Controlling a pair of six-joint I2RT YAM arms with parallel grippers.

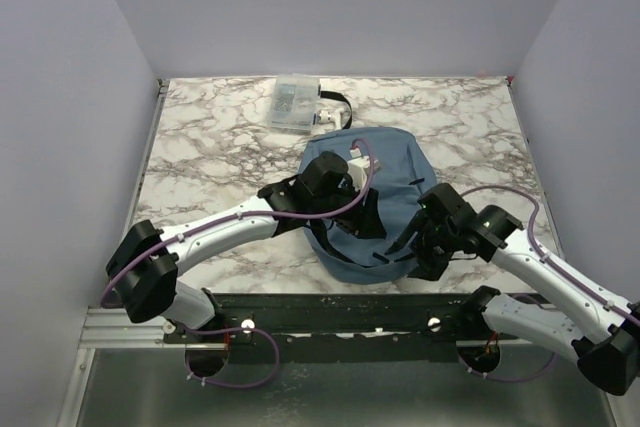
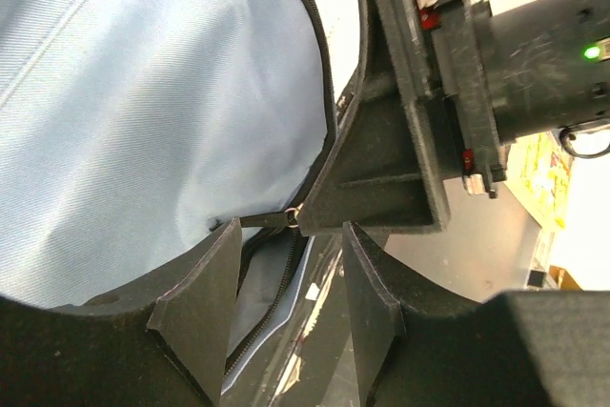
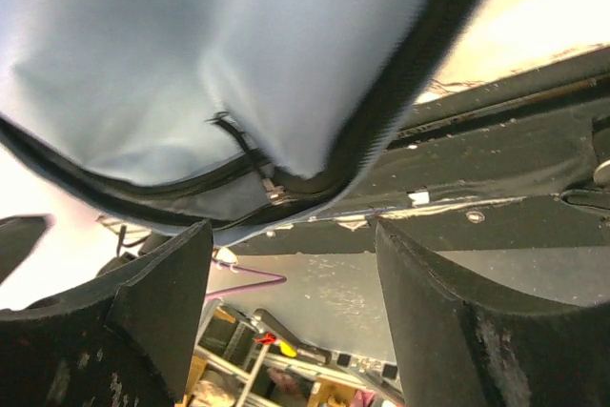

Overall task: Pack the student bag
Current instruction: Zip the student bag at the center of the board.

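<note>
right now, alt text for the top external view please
A soft dusty-blue fabric backpack lies on a marble-patterned table, with the left gripper and right gripper both over its near half, close together. A small clear plastic box sits beyond it at the far edge.

We're over a white marble-patterned table [image 1: 210,167], grey veins running across it, filling the middle of the overhead view. The dusty-blue student bag [image 1: 400,172] lies on it just right of centre, reaching down towards the near edge. At top centre a clear plastic box [image 1: 293,104] lies flat, apart from the bag. Just right of it, a black strap [image 1: 338,100] loops on the marble.
</note>
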